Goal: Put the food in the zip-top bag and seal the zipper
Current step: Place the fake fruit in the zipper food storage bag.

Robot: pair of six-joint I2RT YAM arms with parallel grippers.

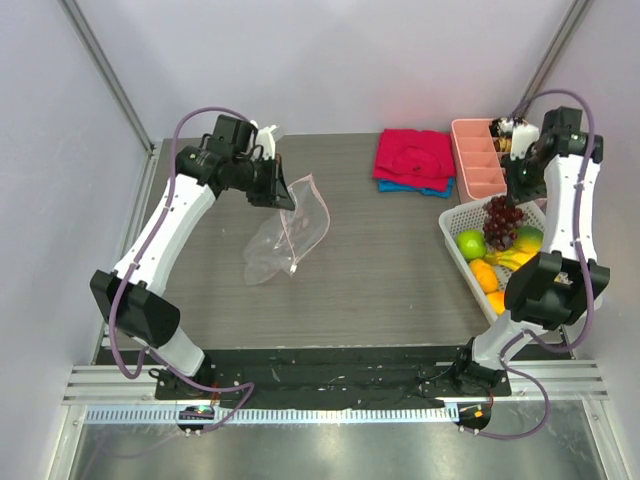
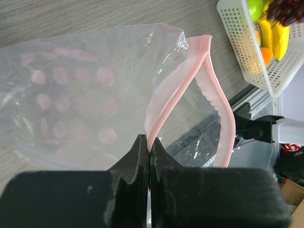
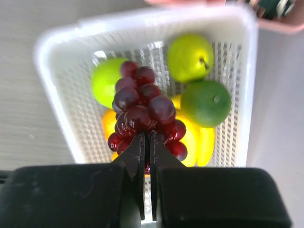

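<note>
**Grapes First: Two Arms Ready a Bag for Packing**

The left gripper (image 2: 148,142) is pinched shut on one lip of the pale pink zipper (image 2: 167,95). It holds the clear, crinkly zip-top bag (image 1: 285,238) with its mouth gaping toward the right, while the bag's body trails onto the dark tabletop (image 1: 380,280) at centre-left. Faint pink dots show through the plastic, and nothing lies inside it yet.

The right gripper (image 3: 147,140) has its fingers drawn together on the near end of the dark purple grape bunch (image 3: 142,111). It sits over the white mesh basket (image 3: 61,114) at the tabletop's right edge. Two round green fruits (image 3: 190,57), yellow bananas (image 3: 198,140) and an orange (image 3: 108,124) wait below the bunch.

The carry looks best done high, so that the dangling grapes clear the basket wall. The bunch should then come down squarely between the two pink lips and be let go only once it is well past them. The free lip sags, so the left arm may need to hold its lip higher to widen the opening before the bunch arrives.
</note>
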